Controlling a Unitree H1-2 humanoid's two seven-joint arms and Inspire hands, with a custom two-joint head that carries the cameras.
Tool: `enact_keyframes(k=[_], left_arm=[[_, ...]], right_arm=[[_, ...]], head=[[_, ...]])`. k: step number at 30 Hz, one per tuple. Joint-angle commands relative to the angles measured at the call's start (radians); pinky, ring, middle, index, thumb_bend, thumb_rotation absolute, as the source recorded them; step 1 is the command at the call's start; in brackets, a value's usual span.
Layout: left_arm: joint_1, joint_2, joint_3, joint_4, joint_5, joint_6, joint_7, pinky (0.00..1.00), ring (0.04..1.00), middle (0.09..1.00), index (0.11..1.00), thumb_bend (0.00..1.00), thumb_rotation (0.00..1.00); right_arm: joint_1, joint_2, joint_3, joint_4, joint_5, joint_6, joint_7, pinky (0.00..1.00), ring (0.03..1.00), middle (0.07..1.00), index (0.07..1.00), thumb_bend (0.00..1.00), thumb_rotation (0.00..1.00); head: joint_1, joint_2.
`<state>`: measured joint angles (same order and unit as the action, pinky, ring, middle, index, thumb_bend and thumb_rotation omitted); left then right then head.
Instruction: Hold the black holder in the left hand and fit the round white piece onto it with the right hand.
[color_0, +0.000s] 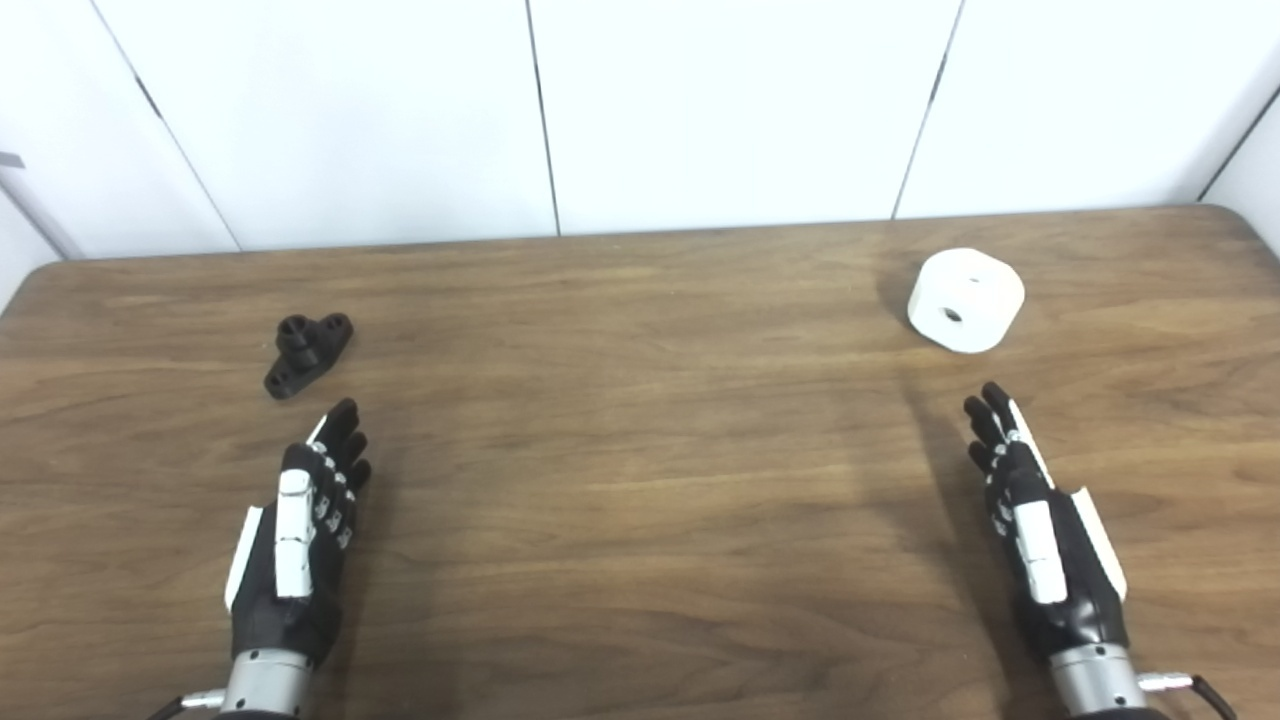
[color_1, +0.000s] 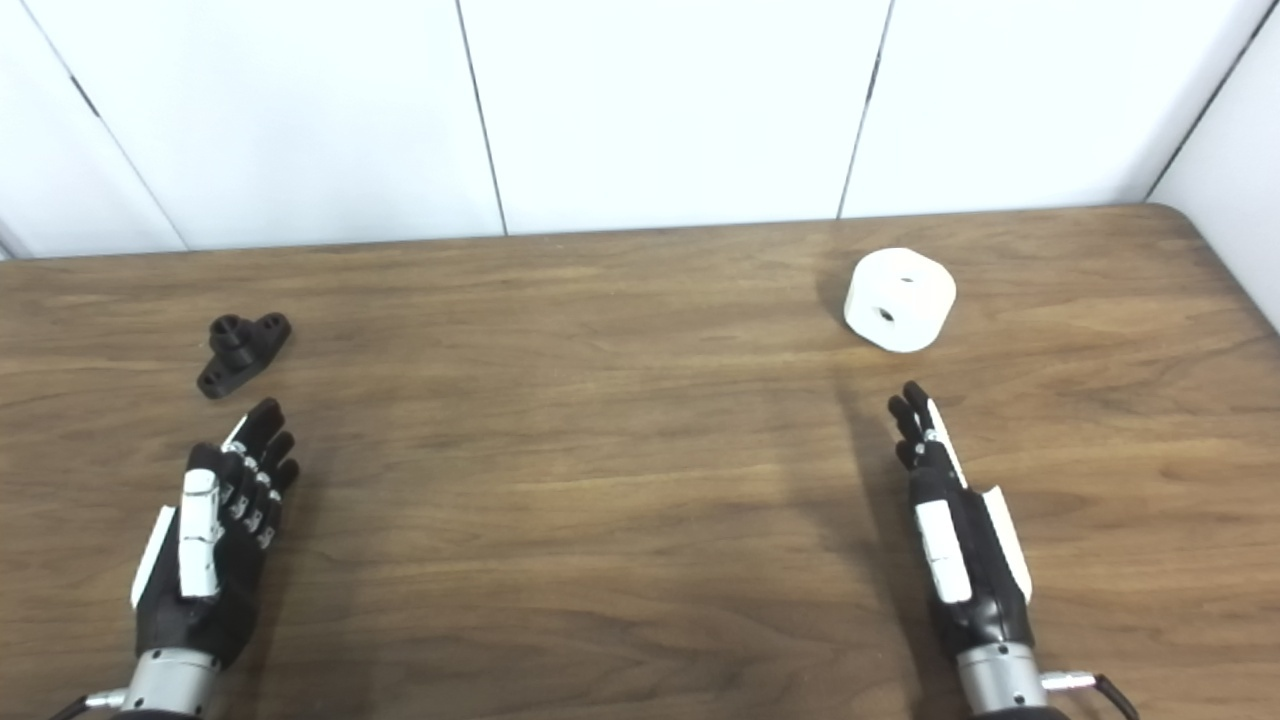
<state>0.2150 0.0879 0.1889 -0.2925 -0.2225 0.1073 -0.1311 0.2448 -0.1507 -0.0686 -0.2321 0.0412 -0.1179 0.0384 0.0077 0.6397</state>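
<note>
A plain lab or test room: a bare wood-grain worktop (color_0: 640, 480) with rounded far corners stands against smooth white wall panels (color_0: 720, 100) split by thin dark seams, with no household or shop furnishings in sight.

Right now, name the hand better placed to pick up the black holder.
Left. The left hand lies open just short of the black holder; the right hand sits across the table by the round white piece.
</note>
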Motion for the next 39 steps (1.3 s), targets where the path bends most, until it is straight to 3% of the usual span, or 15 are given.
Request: enact_keyframes(k=[1,11,17,24,39], left_arm=[[0.021,0.012,-0.011,-0.024,0.008,-0.03,-0.002,1.0,0.993,0.99,0.945,0.53,1.0],[0.029,-0.001,-0.035,-0.022,0.041,-0.037,0.008,1.0,0.995,0.99,0.948,0.52,1.0],[0.031,-0.018,-0.062,-0.002,0.072,-0.051,0.019,1.0,1.0,0.995,0.954,0.51,1.0],[0.029,-0.037,-0.095,0.039,0.108,-0.087,0.032,1.0,1.0,0.994,0.951,0.53,1.0],[0.029,-0.069,-0.171,0.054,0.185,-0.115,0.106,0.99,0.999,0.987,0.945,0.52,1.0]], right_arm=[[-0.001,0.001,-0.007,0.033,0.0,-0.031,0.001,1.0,0.999,0.962,0.976,0.65,1.0],[-0.005,-0.008,-0.02,0.073,0.03,-0.062,0.009,1.0,0.996,0.952,0.976,0.64,1.0],[-0.012,-0.028,-0.028,0.121,0.028,-0.1,0.016,1.0,1.0,0.963,0.984,0.67,1.0],[-0.031,-0.053,-0.041,0.191,0.057,-0.132,0.049,1.0,1.0,0.979,0.998,0.64,1.0],[-0.048,-0.086,-0.073,0.225,0.118,-0.125,0.091,1.0,1.0,0.992,1.0,0.62,1.0]], head=[[0.006,-0.002],[0.062,-0.033],[0.148,-0.104],[0.215,-0.157],[0.306,-0.149]])
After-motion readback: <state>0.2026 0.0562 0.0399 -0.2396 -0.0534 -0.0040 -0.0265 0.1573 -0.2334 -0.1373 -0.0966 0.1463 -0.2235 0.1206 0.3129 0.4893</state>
